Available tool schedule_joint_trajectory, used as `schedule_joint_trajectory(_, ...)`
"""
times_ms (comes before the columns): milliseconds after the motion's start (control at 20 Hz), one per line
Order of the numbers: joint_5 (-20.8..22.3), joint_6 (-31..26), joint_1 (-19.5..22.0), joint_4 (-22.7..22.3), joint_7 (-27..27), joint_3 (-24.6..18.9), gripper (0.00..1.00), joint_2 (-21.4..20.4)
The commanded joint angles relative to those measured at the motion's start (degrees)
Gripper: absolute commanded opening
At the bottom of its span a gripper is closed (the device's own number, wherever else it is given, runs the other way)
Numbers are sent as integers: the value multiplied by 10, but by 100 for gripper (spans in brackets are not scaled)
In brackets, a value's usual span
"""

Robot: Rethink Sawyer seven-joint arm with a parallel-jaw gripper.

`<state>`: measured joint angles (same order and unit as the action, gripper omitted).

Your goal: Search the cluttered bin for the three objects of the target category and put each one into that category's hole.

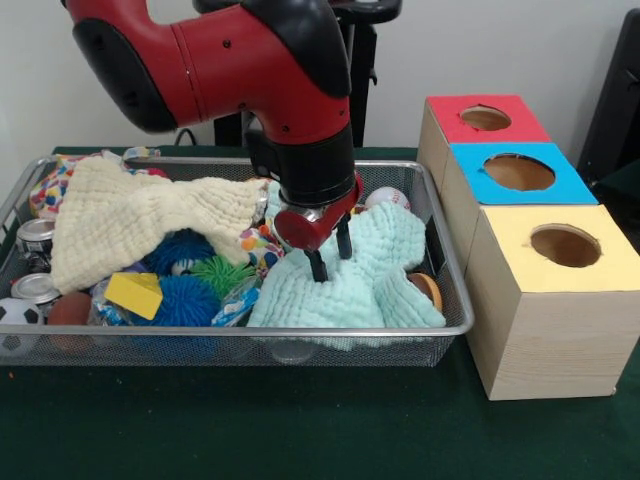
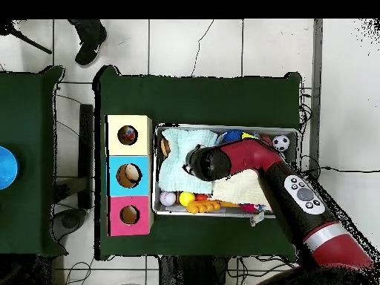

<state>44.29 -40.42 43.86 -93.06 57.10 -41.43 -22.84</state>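
**Claw probes mint cloth, spotted cloths mostly buried**

Nearest the camera runs the bin's (image 1: 230,335) front rim, and just behind it lie a yellow tag (image 1: 134,294), blue spiky balls (image 1: 185,300) and the mint cloth (image 1: 350,275). The gripper (image 1: 330,258) hangs over that mint cloth with its two fingers spread and nothing between them, tips at or just above the fabric. A cream cloth (image 1: 140,215) covers the bin's middle. One spotted cloth (image 1: 50,190) peeks out at the far corner, another scrap (image 1: 258,243) shows between the plain cloths. The hole (image 1: 565,244) in the yellow box stands outside the bin, well apart.

By my reading, the search step is in hand. Next, the arm should go down and pinch the mint cloth, to move it aside.
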Motion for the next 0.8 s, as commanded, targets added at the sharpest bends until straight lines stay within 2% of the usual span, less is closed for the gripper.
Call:
schedule_joint_trajectory(50, 52, 48, -16, 50, -8, 38, 100, 57)
schedule_joint_trajectory(250, 57, 59, -20, 48, -1, 46, 100, 59)
schedule_joint_trajectory(500, 30, 63, 5, 35, -8, 26, 100, 71)
schedule_joint_trajectory(550, 28, 59, 6, 34, -9, 25, 0, 71)
schedule_joint_trajectory(600, 31, 53, -1, 38, -1, 33, 0, 64)
schedule_joint_trajectory(800, 19, 21, 7, 29, -22, 25, 0, 43)
